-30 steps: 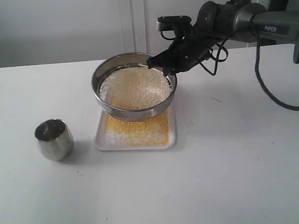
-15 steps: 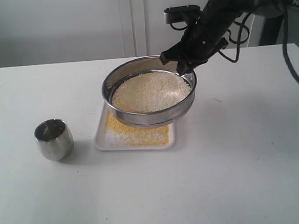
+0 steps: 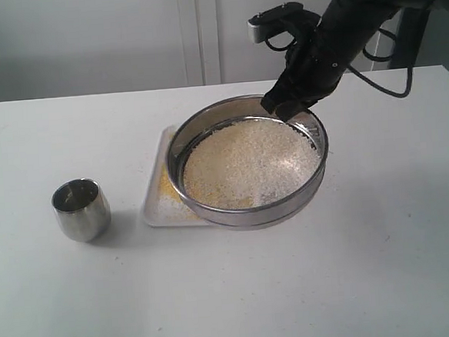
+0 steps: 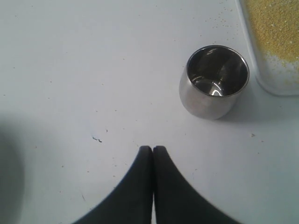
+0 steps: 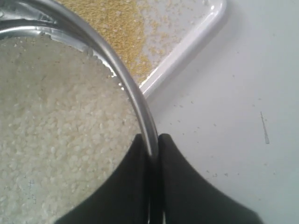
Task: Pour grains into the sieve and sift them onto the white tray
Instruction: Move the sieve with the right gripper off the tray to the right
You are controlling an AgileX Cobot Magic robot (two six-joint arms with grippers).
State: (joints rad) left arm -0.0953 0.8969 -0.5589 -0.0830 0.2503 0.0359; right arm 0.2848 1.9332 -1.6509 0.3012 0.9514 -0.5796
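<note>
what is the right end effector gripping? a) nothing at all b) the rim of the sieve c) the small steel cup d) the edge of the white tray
b: the right end effector is closed on the thin rim of the sieve, while the steel cup stands apart on the table.

The steel-grey sieve (image 3: 247,213) holds off-white grains (image 3: 247,167); golden-yellow granules (image 5: 117,32) speckle the glossy white tray (image 3: 152,181). The cup (image 3: 79,211) is mirror silver, the worktop (image 3: 371,274) plain white, and the right end effector (image 5: 150,140) black.

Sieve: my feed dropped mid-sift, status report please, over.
Right end effector shut on sieve rim; left end effector shut, empty. Sieve off-centre over white tray, off-white grains inside. Steel cup stands apart, nothing blocking.
</note>
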